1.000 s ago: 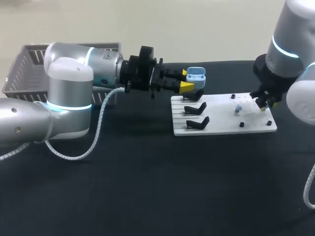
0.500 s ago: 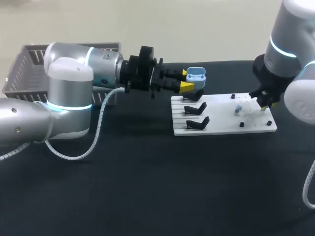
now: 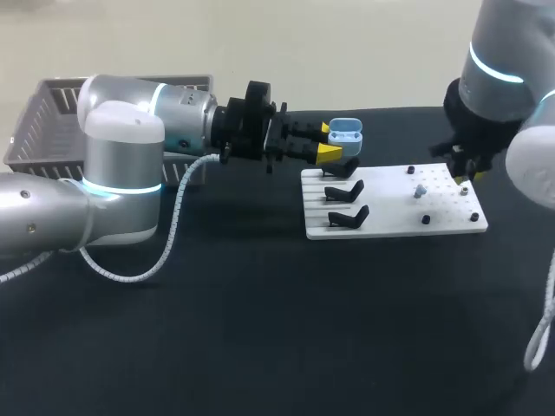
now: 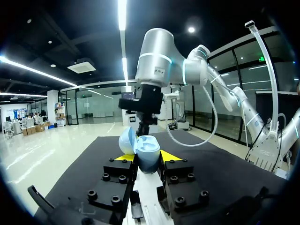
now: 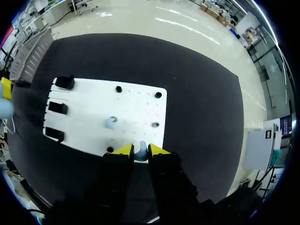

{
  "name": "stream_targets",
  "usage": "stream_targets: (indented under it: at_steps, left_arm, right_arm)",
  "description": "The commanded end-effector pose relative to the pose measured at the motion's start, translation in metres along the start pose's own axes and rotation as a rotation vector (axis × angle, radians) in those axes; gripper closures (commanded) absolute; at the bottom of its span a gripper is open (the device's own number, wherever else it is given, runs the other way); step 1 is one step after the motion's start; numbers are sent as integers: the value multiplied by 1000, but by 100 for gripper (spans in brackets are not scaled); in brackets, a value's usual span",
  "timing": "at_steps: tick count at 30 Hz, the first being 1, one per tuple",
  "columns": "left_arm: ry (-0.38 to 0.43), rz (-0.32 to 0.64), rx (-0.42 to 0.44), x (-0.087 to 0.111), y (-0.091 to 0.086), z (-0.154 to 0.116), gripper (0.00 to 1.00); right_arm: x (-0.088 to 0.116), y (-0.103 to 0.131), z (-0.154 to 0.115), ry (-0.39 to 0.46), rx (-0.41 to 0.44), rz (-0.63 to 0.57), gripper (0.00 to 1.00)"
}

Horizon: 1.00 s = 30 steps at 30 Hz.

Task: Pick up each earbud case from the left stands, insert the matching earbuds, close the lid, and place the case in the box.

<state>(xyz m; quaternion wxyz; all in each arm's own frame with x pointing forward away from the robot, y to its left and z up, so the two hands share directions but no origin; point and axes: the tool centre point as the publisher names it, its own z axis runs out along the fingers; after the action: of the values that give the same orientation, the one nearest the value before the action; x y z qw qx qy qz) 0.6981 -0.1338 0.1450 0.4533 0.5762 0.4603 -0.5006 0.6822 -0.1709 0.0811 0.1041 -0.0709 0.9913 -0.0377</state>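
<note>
At the worktop's far left corner the grey basket [image 3: 35, 130] is waiting for the finished case. The left arm is reaching in from that side, and the left gripper [image 4: 147, 157] is clamping the pale blue earbud case [image 3: 345, 132] from both sides, holding it in the air over the far left corner of the white board [image 3: 451, 227] with its lid open. Along the board's left edge the black stands [image 3: 345, 191] are sitting without a case. Near the board's middle a second earbud [image 3: 420, 190] is lying untouched. Over the board's right edge the right gripper [image 5: 140, 150] is hanging, its yellow tips pinching a small pale earbud [image 5: 140, 153] clear of the surface. The insertion step appears to be in hand: next, the right arm would need to carry its earbud across to the open case and line it up with the matching cavity while the left holds steady.
</note>
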Motion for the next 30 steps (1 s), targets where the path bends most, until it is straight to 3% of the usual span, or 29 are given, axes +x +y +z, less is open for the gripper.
stream_targets:
  at_steps: [1,14,30]
  left_arm:
    - [-1,1,-1,1,0,0,100]
    - [-1,1,-1,1,0,0,100]
    - [-1,1,-1,1,0,0,100]
  right_arm:
    - [21,17,-47,-15,0,20,100]
    - [30,90,-97,18,5,10,100]
    - [28,95,-98,16,17,25,100]
